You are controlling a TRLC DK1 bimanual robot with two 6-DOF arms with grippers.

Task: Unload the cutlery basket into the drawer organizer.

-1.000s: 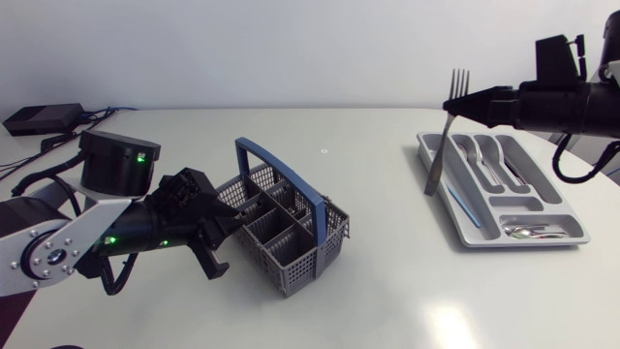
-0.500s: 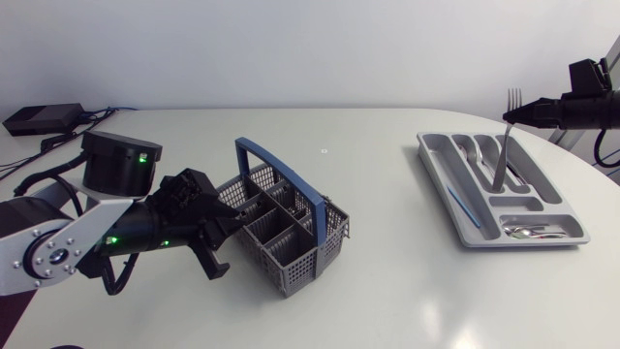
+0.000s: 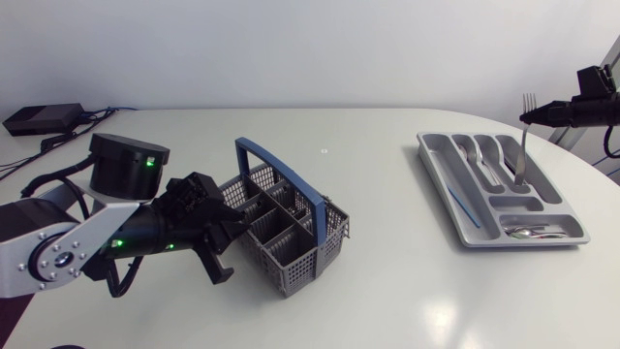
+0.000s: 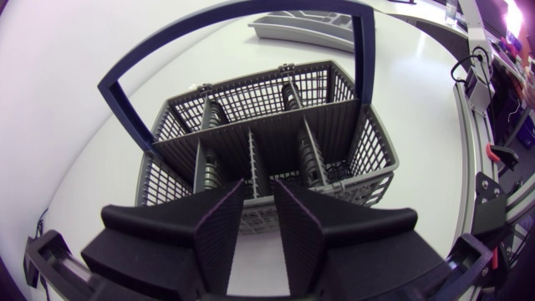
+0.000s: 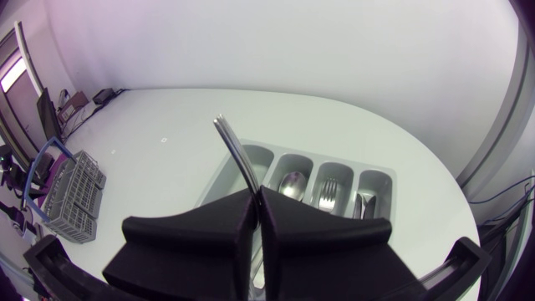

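Note:
The grey mesh cutlery basket with a blue handle stands left of centre; its compartments look empty. My left gripper is at the basket's left end. Its fingers stand a narrow gap apart, open, tips at the near wall. The grey drawer organizer lies at the right with spoons and forks in its slots. Above the organizer's right side, my right gripper is shut on a fork, tines up and handle hanging down. In the right wrist view the tine end sticks out ahead of the gripper.
A blue thin item lies in the organizer's long left slot. A black box with cables sits at the table's far left corner. The table's rounded edge runs just right of the organizer.
My right arm has carried the fork rightwards, from the organizer's left edge to above its right side. My left arm has edged slightly towards the basket, which has stayed put.

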